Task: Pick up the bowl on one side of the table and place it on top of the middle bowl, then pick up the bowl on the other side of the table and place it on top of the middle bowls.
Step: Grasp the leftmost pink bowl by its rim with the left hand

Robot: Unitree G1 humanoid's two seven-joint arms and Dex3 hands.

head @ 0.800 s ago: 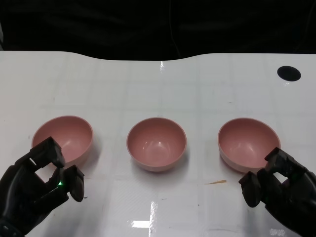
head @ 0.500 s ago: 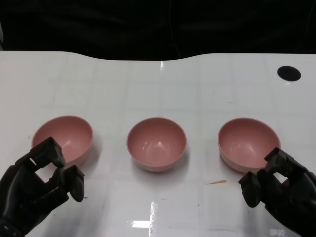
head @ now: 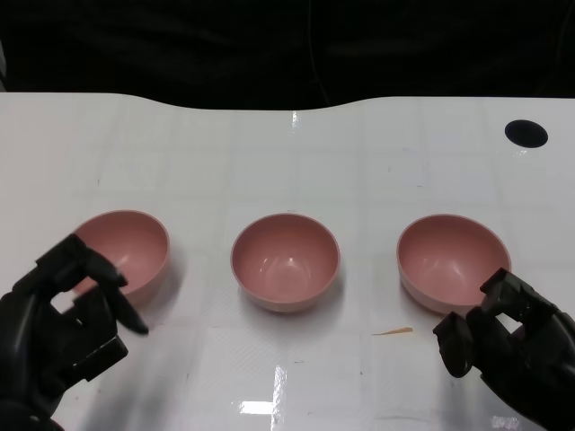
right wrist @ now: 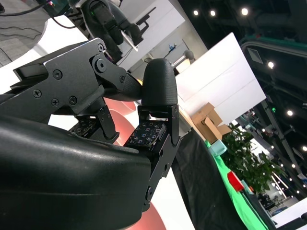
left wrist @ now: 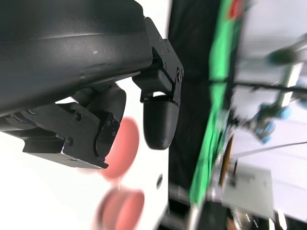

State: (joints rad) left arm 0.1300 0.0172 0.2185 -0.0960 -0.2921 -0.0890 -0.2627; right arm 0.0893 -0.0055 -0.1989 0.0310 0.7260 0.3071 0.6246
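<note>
The left hand (head: 58, 323) covers the near rim of the left bowl (head: 121, 247); both forearms run off-frame.

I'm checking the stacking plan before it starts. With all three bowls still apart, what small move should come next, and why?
Probably ease the left robot hand forward so its opening fingers straddle the near rim of the left bowl. That hand holds nothing and hovers short of that rim, and the middle bowl is bare. The right robot hand merely waits by the right bowl.
</note>
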